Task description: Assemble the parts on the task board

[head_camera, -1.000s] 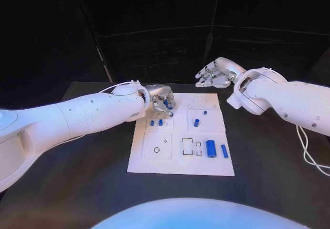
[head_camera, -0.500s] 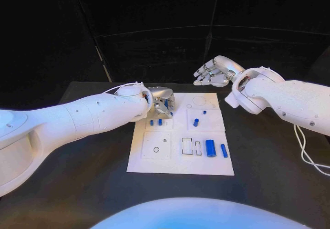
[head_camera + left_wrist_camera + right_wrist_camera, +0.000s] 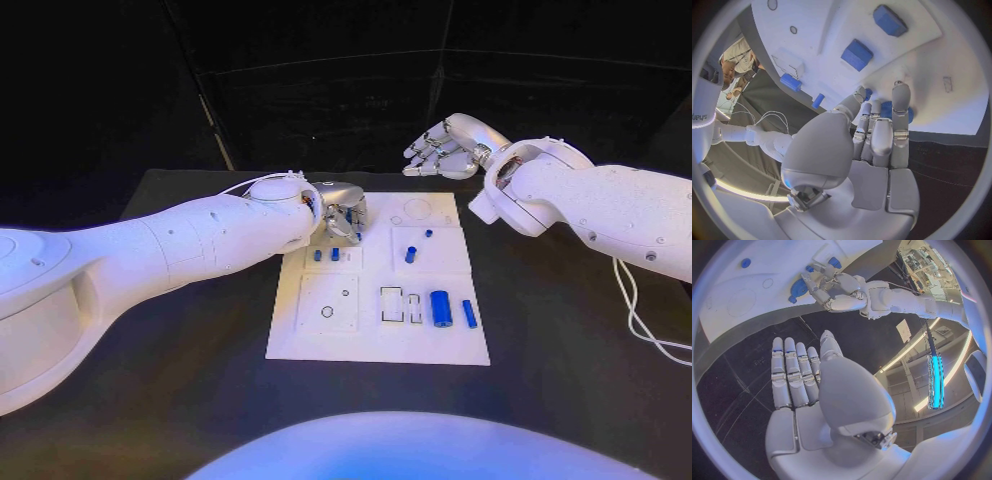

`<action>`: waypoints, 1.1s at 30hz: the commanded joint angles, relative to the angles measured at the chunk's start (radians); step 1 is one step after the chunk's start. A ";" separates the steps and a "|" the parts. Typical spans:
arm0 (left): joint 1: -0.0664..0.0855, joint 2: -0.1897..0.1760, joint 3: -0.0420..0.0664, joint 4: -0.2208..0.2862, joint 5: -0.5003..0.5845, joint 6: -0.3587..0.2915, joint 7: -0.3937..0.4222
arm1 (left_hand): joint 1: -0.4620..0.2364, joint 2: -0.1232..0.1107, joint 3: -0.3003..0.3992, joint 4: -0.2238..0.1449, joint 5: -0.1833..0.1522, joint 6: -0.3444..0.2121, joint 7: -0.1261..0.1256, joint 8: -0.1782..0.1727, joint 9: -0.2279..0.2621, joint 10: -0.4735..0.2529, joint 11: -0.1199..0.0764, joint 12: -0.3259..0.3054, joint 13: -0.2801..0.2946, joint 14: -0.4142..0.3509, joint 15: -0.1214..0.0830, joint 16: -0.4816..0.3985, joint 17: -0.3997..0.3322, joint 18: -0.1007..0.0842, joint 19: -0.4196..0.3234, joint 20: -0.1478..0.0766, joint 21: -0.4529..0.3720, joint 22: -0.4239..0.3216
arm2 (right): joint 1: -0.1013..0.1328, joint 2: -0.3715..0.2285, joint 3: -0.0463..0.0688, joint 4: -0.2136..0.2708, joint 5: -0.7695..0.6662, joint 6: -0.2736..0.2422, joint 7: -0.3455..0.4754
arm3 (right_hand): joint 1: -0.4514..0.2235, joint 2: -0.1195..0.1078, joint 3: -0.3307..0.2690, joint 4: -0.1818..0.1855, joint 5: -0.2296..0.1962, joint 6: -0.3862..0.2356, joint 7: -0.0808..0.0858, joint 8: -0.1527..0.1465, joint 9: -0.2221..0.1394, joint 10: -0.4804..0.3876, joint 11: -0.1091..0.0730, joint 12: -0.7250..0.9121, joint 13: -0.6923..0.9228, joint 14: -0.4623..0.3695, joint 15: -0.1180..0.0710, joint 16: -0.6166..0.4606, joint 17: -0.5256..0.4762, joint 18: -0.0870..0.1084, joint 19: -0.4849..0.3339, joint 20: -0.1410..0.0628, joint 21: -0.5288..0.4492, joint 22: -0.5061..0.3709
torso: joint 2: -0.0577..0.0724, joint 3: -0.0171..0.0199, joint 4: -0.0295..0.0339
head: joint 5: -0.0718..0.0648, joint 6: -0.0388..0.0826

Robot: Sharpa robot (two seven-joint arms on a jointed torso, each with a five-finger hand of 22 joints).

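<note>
arms: glossy white shells | left hand (image 3: 340, 207), right hand (image 3: 444, 147): silver | thin white cables

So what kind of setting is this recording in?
Probably a robotics lab or demo cell: a black table against dark backdrop, a white task board holding small blue parts, and ceiling strip lights in the right wrist view.

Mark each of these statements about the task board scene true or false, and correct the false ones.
1. The left hand is over the far left part of the task board. True.
2. The right hand grips a blue part. False: it is held up beyond the board's far edge, fingers apart, holding nothing.
3. Two long blue parts lie side by side near the board's right edge. True.
4. The board lies on a white table. False: the table is black.
5. The left hand has its fingertips at a blue piece. True.
</note>
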 commanded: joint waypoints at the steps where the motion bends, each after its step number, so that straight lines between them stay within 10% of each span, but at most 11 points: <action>1: 0.000 0.004 0.001 -0.006 -0.008 0.021 0.006 | -0.001 0.013 0.007 -0.001 -0.002 0.007 -0.001 -0.005 0.000 0.010 -0.002 -0.005 -0.001 0.007 0.001 0.008 0.005 -0.003 0.009 0.002 0.011 0.010 | 0.002 0.002 0.001 0.000 0.006 -0.008 0.011 | 0.001 0.010 0.001 -0.007 0.007 0.000 0.008 -0.005 -0.001 0.000 0.005 -0.005 -0.002 0.001 0.004 -0.007 -0.001 0.013 0.009 0.001 -0.007 -0.001 | 0.000 0.0008 -0.0008 | 0.000 0.000; 33: -0.017 0.016 0.001 -0.023 -0.007 0.048 0.005 | -0.018 0.037 0.071 -0.005 -0.006 0.078 -0.018 -0.006 0.006 0.103 -0.023 -0.048 0.000 0.042 -0.018 0.035 0.035 -0.019 0.048 -0.013 0.122 0.109 | 0.002 0.011 0.001 -0.004 0.007 -0.004 0.012 | -0.004 0.013 0.004 -0.008 0.006 0.005 0.010 -0.003 0.000 0.006 0.005 -0.003 -0.003 0.007 0.003 -0.008 -0.008 0.014 0.013 0.001 -0.013 0.000 | 0.000 0.0005 0.0011 | -0.003 -0.006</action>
